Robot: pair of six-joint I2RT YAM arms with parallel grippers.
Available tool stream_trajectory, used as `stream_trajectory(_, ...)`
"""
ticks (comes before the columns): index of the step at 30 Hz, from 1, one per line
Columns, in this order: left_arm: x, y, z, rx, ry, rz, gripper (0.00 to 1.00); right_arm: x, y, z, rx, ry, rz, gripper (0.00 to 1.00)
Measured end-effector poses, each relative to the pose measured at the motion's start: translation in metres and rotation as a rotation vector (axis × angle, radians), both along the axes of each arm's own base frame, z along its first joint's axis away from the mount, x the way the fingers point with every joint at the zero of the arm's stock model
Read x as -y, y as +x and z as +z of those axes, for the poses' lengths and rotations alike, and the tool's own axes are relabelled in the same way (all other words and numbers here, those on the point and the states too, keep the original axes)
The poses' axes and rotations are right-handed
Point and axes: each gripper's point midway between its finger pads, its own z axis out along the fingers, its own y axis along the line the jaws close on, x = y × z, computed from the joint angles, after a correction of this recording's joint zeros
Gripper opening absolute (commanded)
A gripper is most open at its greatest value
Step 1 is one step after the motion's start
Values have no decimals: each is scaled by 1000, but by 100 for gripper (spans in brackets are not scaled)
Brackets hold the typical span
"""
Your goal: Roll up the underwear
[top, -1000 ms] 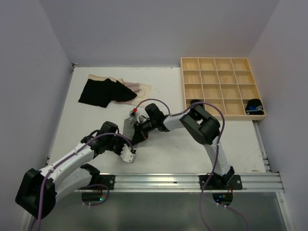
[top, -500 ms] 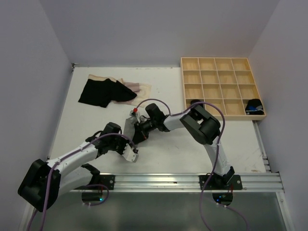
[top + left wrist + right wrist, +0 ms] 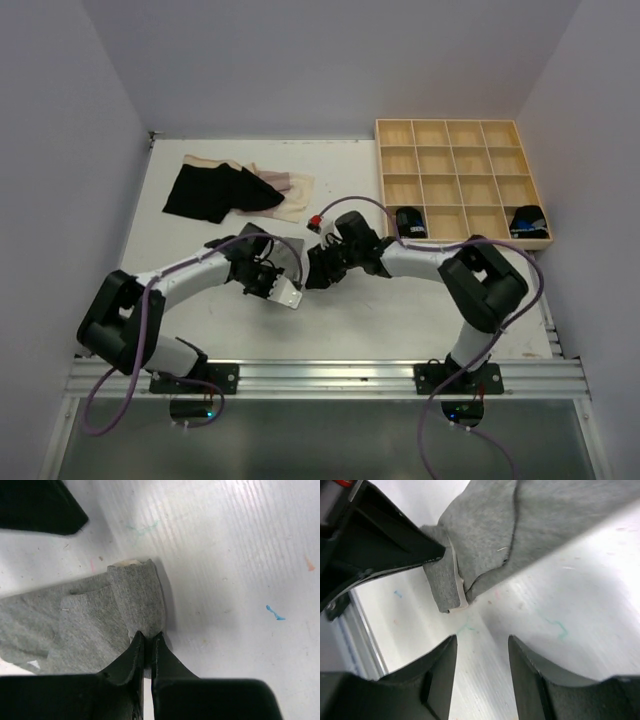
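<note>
White desk (image 3: pixel 400 320), matte and scuffed, boxed in by three plain walls (image 3: pixel 330 60) of pale grey-lilac. Light is even, with soft shadows only. Light wooden tray (image 3: pixel 447 122) of square compartments sits at the far right corner, close by the right wall. Aluminium rail (image 3: pixel 330 378) runs along the near edge. Close up on the surface: teal scribble (image 3: pixel 142 528), blue tick (image 3: pixel 274 613), orange fleck (image 3: pixel 310 564).

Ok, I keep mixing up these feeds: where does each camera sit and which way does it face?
Top: above and behind the robot, looking down on the table; both arms show.
Left wrist: on the left arm, looking down past the shut left gripper pinching the grey underwear.
Right wrist: on the right arm, looking past the open right gripper at the table.
Shared: both wrist views show the grey underwear's pinched corner.
</note>
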Motion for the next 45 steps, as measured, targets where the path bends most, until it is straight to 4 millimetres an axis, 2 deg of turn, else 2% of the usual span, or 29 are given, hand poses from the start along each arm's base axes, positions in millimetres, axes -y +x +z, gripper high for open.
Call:
stream_trajectory(2, 3, 3, 0, -61, 2, 17, 0, 11, 3, 9, 50, -20, -36, 49)
stream_trajectory(9, 6, 12, 0, -400, -7, 114, 0, 59, -7, 85, 347, 33, -132, 50)
stream_trajectory(12, 7, 15, 0, -565, -15, 162, 1, 67, -14, 107, 428, 63, -130, 49)
stream_trajectory(14, 8, 17, 1, -652, -21, 191, 1, 63, -18, 114, 482, 55, -101, 48)
stream_trajectory(18, 10, 17, 1, -794, -14, 230, 4, 31, -33, 96, 537, -35, 41, 47)
stream_trajectory(23, 12, 7, 1, -936, 6, 260, 6, -14, -50, 47, 609, -182, 238, 47)
stream_trajectory(27, 10, -2, 1, -1020, 34, 279, 7, -28, -51, 12, 665, -274, 328, 48)
stream_trajectory(29, 9, -5, 1, -1048, 47, 284, 7, -33, -49, 2, 702, -301, 358, 49)
stream_trajectory(35, 8, -8, 2, -1082, 66, 291, 8, -41, -42, -5, 797, -326, 408, 50)
stream_trajectory(45, 7, -8, 2, -1088, 76, 292, 8, -45, -37, -9, 854, -333, 442, 47)
